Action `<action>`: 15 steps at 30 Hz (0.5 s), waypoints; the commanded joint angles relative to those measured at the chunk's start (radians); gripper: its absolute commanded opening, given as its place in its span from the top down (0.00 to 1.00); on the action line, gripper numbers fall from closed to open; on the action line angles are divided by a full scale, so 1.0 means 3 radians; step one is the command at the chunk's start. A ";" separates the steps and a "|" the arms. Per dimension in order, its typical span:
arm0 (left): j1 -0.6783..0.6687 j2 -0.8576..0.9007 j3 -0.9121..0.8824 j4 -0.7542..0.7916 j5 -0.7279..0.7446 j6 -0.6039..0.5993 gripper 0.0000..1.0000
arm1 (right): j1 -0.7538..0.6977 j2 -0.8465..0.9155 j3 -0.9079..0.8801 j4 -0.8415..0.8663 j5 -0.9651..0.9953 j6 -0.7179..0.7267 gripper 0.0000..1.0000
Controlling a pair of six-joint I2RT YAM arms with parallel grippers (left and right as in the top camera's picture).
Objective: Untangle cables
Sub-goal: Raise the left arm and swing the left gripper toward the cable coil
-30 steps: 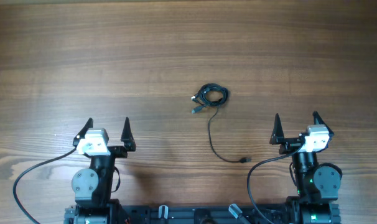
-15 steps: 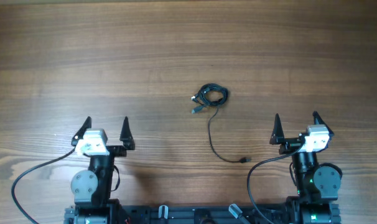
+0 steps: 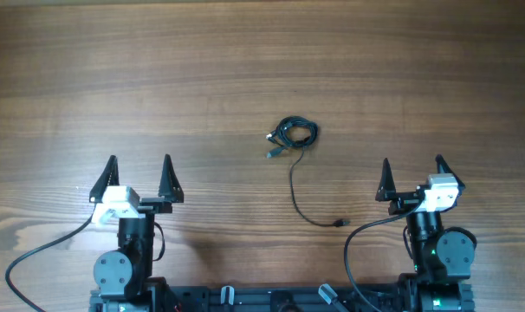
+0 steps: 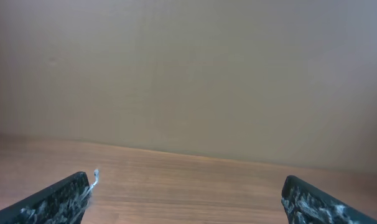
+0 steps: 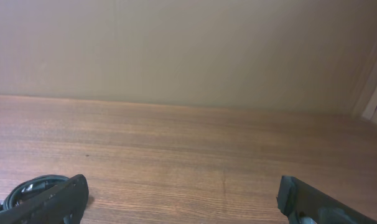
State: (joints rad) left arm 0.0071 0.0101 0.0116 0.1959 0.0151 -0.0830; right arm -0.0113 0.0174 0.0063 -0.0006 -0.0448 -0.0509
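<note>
A small bunch of thin black cables [image 3: 294,133] lies coiled near the table's middle, with a plug end [image 3: 271,153] at its lower left. One loose strand [image 3: 297,195] trails down from the bunch to a tiny connector [image 3: 340,224]. My left gripper [image 3: 138,178] is open and empty, well to the left of the bunch. My right gripper [image 3: 411,178] is open and empty, to the right of the strand's end. In the right wrist view the coil [image 5: 28,190] shows at the bottom left, partly behind my left finger. The left wrist view shows no cable.
The wooden table [image 3: 245,61] stretches beyond the cables. The arm bases and their thick black cables [image 3: 37,247] sit along the near edge. A plain wall [image 4: 188,74] stands past the table's far edge.
My left gripper has shifted a little left and up the table and now points straighter. The right gripper and the cables have not moved.
</note>
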 commanded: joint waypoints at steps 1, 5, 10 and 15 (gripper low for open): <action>-0.0015 0.0001 -0.0019 0.0039 -0.0055 -0.0276 0.00 | 0.0001 -0.0033 -0.0004 0.0008 -0.0041 -0.0027 0.00; -0.0015 0.0001 -0.0019 0.0216 -0.0053 -0.0276 0.00 | 0.0001 -0.0033 -0.0004 0.0008 -0.0041 -0.0027 0.00; -0.0015 0.0001 -0.0019 0.0590 -0.0058 -0.0264 0.00 | 0.0001 -0.0033 -0.0004 0.0008 -0.0041 -0.0027 0.00; -0.0014 0.0001 -0.0019 0.0760 -0.0083 -0.0262 0.00 | 0.0001 -0.0033 -0.0004 0.0008 -0.0041 -0.0027 0.00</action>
State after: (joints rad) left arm 0.0071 0.0101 0.0082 0.3878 0.0082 -0.1543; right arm -0.0113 0.0174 0.0063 -0.0006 -0.0448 -0.0509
